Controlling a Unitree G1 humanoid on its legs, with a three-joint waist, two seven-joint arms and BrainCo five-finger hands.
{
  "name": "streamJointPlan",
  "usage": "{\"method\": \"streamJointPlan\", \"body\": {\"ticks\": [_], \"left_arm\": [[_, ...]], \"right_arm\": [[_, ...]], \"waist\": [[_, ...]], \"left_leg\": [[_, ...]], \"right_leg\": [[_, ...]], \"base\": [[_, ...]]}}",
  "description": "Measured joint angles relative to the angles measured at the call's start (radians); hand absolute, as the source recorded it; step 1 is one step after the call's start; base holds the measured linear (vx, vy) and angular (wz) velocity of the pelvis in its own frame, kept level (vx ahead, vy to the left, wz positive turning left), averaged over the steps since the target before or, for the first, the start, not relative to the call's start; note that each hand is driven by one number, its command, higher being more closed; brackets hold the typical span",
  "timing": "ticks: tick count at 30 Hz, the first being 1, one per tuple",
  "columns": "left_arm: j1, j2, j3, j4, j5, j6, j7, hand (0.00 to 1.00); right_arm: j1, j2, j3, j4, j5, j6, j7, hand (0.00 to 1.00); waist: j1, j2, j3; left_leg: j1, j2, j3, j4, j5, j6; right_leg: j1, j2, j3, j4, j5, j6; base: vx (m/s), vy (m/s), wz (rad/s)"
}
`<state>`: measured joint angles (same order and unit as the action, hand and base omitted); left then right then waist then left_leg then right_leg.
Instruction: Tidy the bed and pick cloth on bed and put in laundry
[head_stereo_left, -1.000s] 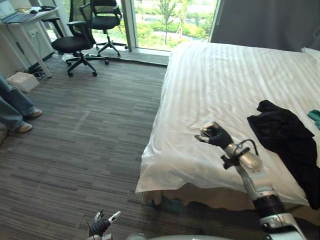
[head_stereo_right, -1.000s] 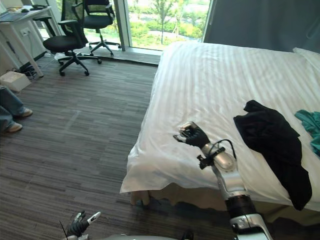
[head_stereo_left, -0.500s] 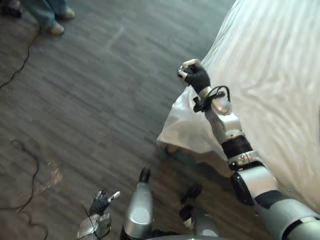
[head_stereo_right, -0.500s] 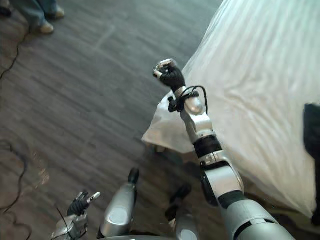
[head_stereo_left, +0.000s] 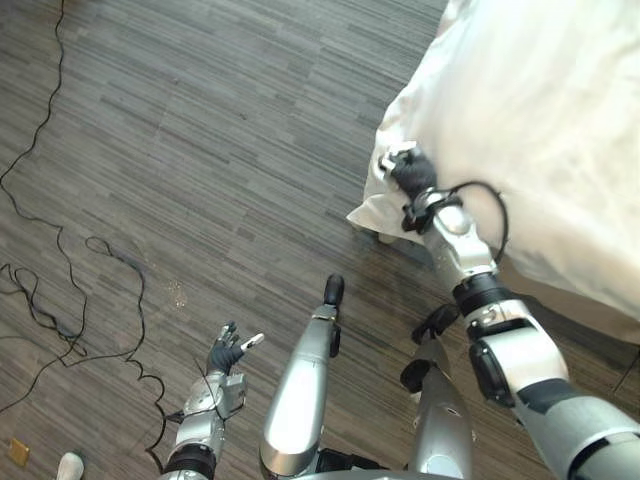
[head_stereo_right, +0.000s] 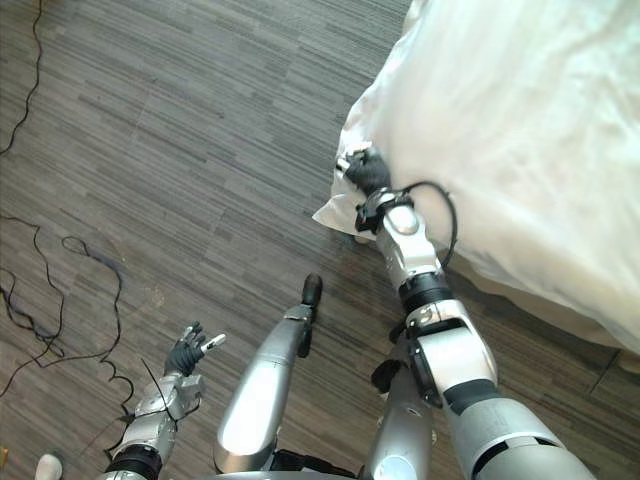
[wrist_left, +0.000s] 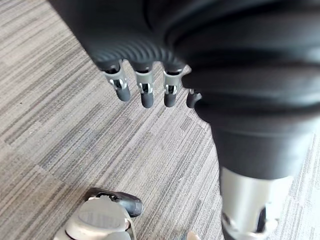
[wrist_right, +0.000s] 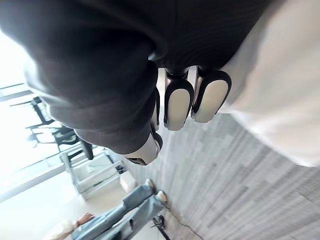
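The bed (head_stereo_left: 545, 110) wears a rumpled white sheet (head_stereo_right: 500, 110), its corner hanging low.

Right arm (head_stereo_left: 462, 240): silver-grey shells, black bands between segments.
Wrist cable (head_stereo_left: 478, 184): thin, black, one loop.
Right hand (head_stereo_left: 410, 172): dark ribbed cover; silver right fingers (wrist_right: 178, 102) with dark edges.
Left hand (head_stereo_left: 228, 352): dark ribbed cover; silver left fingers (wrist_left: 145, 92), dark tips.

No text, label, number or sign can be read anywhere.

The right hand (head_stereo_left: 408, 172) is fisted, arm outstretched; the left hand (head_stereo_left: 228, 352) hangs slack.
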<state>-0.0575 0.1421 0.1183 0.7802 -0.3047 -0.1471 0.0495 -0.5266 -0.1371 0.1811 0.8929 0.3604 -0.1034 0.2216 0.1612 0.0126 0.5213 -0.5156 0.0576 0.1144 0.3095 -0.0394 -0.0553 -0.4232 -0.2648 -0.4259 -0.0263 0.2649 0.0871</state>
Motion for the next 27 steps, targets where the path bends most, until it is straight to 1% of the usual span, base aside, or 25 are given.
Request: {"method": "streamJointPlan", "body": {"ticks": [1, 2, 3, 4, 5, 6, 7, 8, 9, 10, 12, 13, 14, 15, 16, 17, 18, 19, 21, 22, 23, 24, 25, 26, 27], "left_arm": [[-0.005, 0.000, 0.002, -0.006, -0.004, 0.018, 0.008, 0.00], [-0.012, -0.002, 0.001, -0.013, -0.008, 0.031, 0.014, 0.00], [-0.037, -0.007, -0.004, -0.029, -0.008, 0.066, 0.025, 0.00], [-0.083, -0.014, -0.017, -0.047, -0.010, 0.111, 0.040, 0.00], [-0.101, -0.012, -0.030, -0.047, -0.011, 0.128, 0.046, 0.00], [-0.127, -0.012, -0.051, -0.065, -0.017, 0.153, 0.055, 0.00], [-0.137, -0.013, -0.065, -0.077, -0.018, 0.168, 0.066, 0.00], [-0.138, -0.013, -0.066, -0.077, -0.018, 0.169, 0.067, 0.00], [-0.143, -0.013, -0.087, -0.078, -0.019, 0.189, 0.083, 0.00], [-0.141, -0.014, -0.090, -0.059, -0.023, 0.205, 0.092, 0.00], [-0.139, -0.016, -0.109, -0.022, -0.038, 0.215, 0.109, 0.00], [-0.139, -0.018, -0.115, -0.006, -0.040, 0.217, 0.109, 0.00], [-0.139, -0.019, -0.115, 0.000, -0.042, 0.217, 0.108, 0.00], [-0.142, -0.015, -0.115, 0.004, -0.056, 0.214, 0.106, 0.00], [-0.146, -0.010, -0.115, 0.008, -0.069, 0.209, 0.104, 0.00], [-0.149, -0.007, -0.114, 0.008, -0.080, 0.207, 0.103, 0.00], [-0.161, 0.000, -0.114, 0.017, -0.101, 0.208, 0.100, 0.00], [-0.165, 0.003, -0.114, 0.021, -0.123, 0.209, 0.095, 0.00], [-0.222, 0.010, -0.113, 0.057, -0.190, 0.216, 0.082, 0.00], [-0.237, 0.014, -0.113, 0.065, -0.203, 0.219, 0.082, 0.00], [-0.276, 0.021, -0.112, 0.093, -0.217, 0.229, 0.079, 0.00], [-0.310, 0.021, -0.112, 0.111, -0.226, 0.242, 0.072, 0.00], [-0.327, 0.023, -0.112, 0.117, -0.225, 0.250, 0.060, 0.00], [-0.355, 0.025, -0.113, 0.122, -0.224, 0.256, 0.044, 0.00], [-0.372, 0.017, -0.115, 0.124, -0.221, 0.251, 0.036, 0.00]], "right_arm": [[0.039, 0.006, 0.027, -0.007, -0.006, -0.001, 0.015, 1.00], [0.060, 0.010, 0.044, -0.018, -0.017, -0.002, 0.026, 1.00], [0.091, 0.014, 0.097, -0.064, -0.021, -0.008, 0.044, 1.00], [0.102, 0.022, 0.174, -0.156, -0.016, -0.037, 0.057, 1.00], [0.101, 0.031, 0.201, -0.205, -0.011, -0.051, 0.063, 1.00], [0.094, 0.060, 0.242, -0.323, 0.030, -0.081, 0.076, 1.00], [0.087, 0.090, 0.261, -0.412, 0.074, -0.096, 0.085, 1.00], [0.087, 0.092, 0.262, -0.418, 0.077, -0.096, 0.086, 1.00], [0.061, 0.144, 0.284, -0.558, 0.188, -0.124, 0.106, 1.00], [0.040, 0.177, 0.291, -0.623, 0.261, -0.136, 0.123, 1.00], [0.018, 0.189, 0.272, -0.681, 0.354, -0.161, 0.132, 1.00], [-0.002, 0.188, 0.236, -0.688, 0.396, -0.164, 0.130, 1.00], [-0.013, 0.183, 0.211, -0.687, 0.409, -0.162, 0.126, 1.00], [-0.042, 0.168, 0.156, -0.687, 0.424, -0.157, 0.112, 1.00], [-0.086, 0.153, 0.097, -0.680, 0.436, -0.146, 0.077, 1.00], [-0.113, 0.145, 0.074, -0.671, 0.445, -0.138, 0.057, 1.00], [-0.181, 0.130, 0.023, -0.642, 0.471, -0.112, 0.019, 1.00], [-0.219, 0.119, 0.004, -0.624, 0.484, -0.095, -0.003, 1.00], [-0.338, 0.069, -0.031, -0.547, 0.493, -0.048, -0.068, 1.00], [-0.366, 0.062, -0.038, -0.518, 0.493, -0.037, -0.085, 1.00], [-0.413, 0.048, -0.057, -0.452, 0.492, -0.016, -0.119, 1.00], [-0.444, 0.033, -0.080, -0.384, 0.492, 0.000, -0.160, 1.00], [-0.454, 0.028, -0.097, -0.346, 0.493, 0.002, -0.190, 1.00], [-0.460, 0.015, -0.134, -0.264, 0.493, 0.004, -0.243, 1.00], [-0.456, -0.005, -0.168, -0.197, 0.497, -0.005, -0.281, 1.00]], "waist": [[-0.024, -0.016, 0.009], [-0.037, -0.027, 0.012], [-0.050, -0.041, 0.012], [-0.064, -0.048, 0.012], [-0.068, -0.052, 0.011], [-0.069, -0.059, 0.010], [-0.070, -0.064, 0.007], [-0.070, -0.065, 0.007], [-0.075, -0.079, -0.003], [-0.089, -0.089, -0.020], [-0.095, -0.096, -0.056], [-0.094, -0.093, -0.074], [-0.096, -0.092, -0.082], [-0.097, -0.092, -0.086], [-0.097, -0.090, -0.088], [-0.096, -0.090, -0.088], [-0.095, -0.088, -0.088], [-0.097, -0.086, -0.088], [-0.095, -0.068, -0.089], [-0.094, -0.066, -0.089], [-0.092, -0.056, -0.089], [-0.090, -0.037, -0.089], [-0.088, -0.035, -0.089], [-0.089, -0.035, -0.089], [-0.075, -0.023, -0.086]], "left_leg": [[0.028, 0.008, 0.010, 0.001, -0.010, -0.004], [0.047, 0.014, 0.018, 0.004, -0.019, -0.009], [0.085, 0.028, 0.034, 0.008, -0.030, -0.012], [0.127, 0.044, 0.041, 0.012, -0.040, -0.021], [0.140, 0.049, 0.042, 0.013, -0.041, -0.022], [0.165, 0.063, 0.052, 0.011, -0.047, -0.030], [0.178, 0.071, 0.057, 0.008, -0.050, -0.034], [0.179, 0.072, 0.058, 0.008, -0.050, -0.034], [0.213, 0.083, 0.082, -0.002, -0.056, -0.041], [0.232, 0.085, 0.089, -0.014, -0.057, -0.042], [0.256, 0.084, 0.105, -0.027, -0.057, -0.042], [0.276, 0.082, 0.113, -0.032, -0.059, -0.041], [0.282, 0.080, 0.114, -0.033, -0.060, -0.040], [0.298, 0.079, 0.121, -0.034, -0.062, -0.037], [0.303, 0.076, 0.127, -0.038, -0.063, -0.035], [0.303, 0.074, 0.130, -0.040, -0.063, -0.035], [0.298, 0.068, 0.137, -0.045, -0.062, -0.035], [0.291, 0.065, 0.140, -0.047, -0.062, -0.035], [0.237, 0.060, 0.137, -0.047, -0.052, -0.038], [0.223, 0.058, 0.136, -0.051, -0.047, -0.039], [0.193, 0.059, 0.129, -0.064, -0.026, -0.037], [0.159, 0.067, 0.116, -0.075, -0.004, -0.030], [0.141, 0.066, 0.109, -0.073, -0.002, -0.032], [0.105, 0.059, 0.095, -0.048, -0.002, -0.032], [0.079, 0.063, 0.085, -0.036, -0.003, -0.032]], "right_leg": [[0.019, 0.006, 0.013, -0.002, -0.003, -0.005], [0.033, 0.011, 0.019, -0.005, -0.006, -0.009], [0.065, 0.023, 0.021, -0.017, -0.011, -0.016], [0.108, 0.039, 0.022, -0.032, -0.011, -0.025], [0.120, 0.046, 0.022, -0.037, -0.004, -0.037], [0.142, 0.062, 0.026, -0.050, -0.003, -0.045], [0.150, 0.071, 0.033, -0.054, -0.004, -0.049], [0.151, 0.072, 0.034, -0.055, -0.004, -0.049], [0.172, 0.085, 0.048, -0.066, 0.003, -0.060], [0.181, 0.088, 0.053, -0.066, 0.003, -0.059], [0.190, 0.088, 0.067, -0.064, 0.005, -0.057], [0.200, 0.087, 0.075, -0.063, 0.005, -0.057], [0.206, 0.086, 0.076, -0.063, 0.005, -0.057], [0.215, 0.084, 0.080, -0.061, 0.005, -0.057], [0.215, 0.081, 0.087, -0.060, 0.005, -0.057], [0.211, 0.079, 0.090, -0.059, 0.005, -0.057], [0.197, 0.073, 0.098, -0.057, 0.005, -0.058], [0.186, 0.070, 0.101, -0.053, 0.001, -0.062], [0.130, 0.061, 0.094, -0.038, -0.011, -0.053], [0.115, 0.060, 0.091, -0.038, -0.017, -0.056], [0.086, 0.060, 0.076, -0.039, -0.050, -0.046], [0.057, 0.068, 0.062, -0.033, -0.088, -0.036], [0.043, 0.069, 0.059, -0.031, -0.086, -0.042], [0.025, 0.060, 0.060, -0.031, -0.008, -0.050], [0.006, 0.065, 0.060, -0.029, 0.032, -0.060]], "base": [[0.07, -0.007, -0.51], [0.08, -0.025, -0.55], [0.10, -0.042, -0.55], [0.10, -0.046, -0.46], [0.09, -0.055, -0.34], [0.06, -0.053, -0.27], [0.06, -0.051, -0.23], [0.06, -0.034, -0.30], [0.07, -0.011, -0.28], [0.07, 0.002, -0.28], [0.07, 0.038, -0.19], [0.07, 0.055, -0.22], [0.05, 0.060, -0.17], [0.01, 0.063, -0.12], [-0.01, 0.063, -0.12], [-0.05, 0.059, -0.14], [-0.06, 0.044, -0.12], [-0.10, 0.049, -0.09], [-0.12, 0.029, 0.03], [-0.09, 0.001, 0.10], [-0.04, -0.013, 0.16], [-0.03, -0.010, 0.22], [-0.02, 0.002, 0.41], [0.01, 0.010, 0.41], [0.02, 0.004, 0.31]]}}
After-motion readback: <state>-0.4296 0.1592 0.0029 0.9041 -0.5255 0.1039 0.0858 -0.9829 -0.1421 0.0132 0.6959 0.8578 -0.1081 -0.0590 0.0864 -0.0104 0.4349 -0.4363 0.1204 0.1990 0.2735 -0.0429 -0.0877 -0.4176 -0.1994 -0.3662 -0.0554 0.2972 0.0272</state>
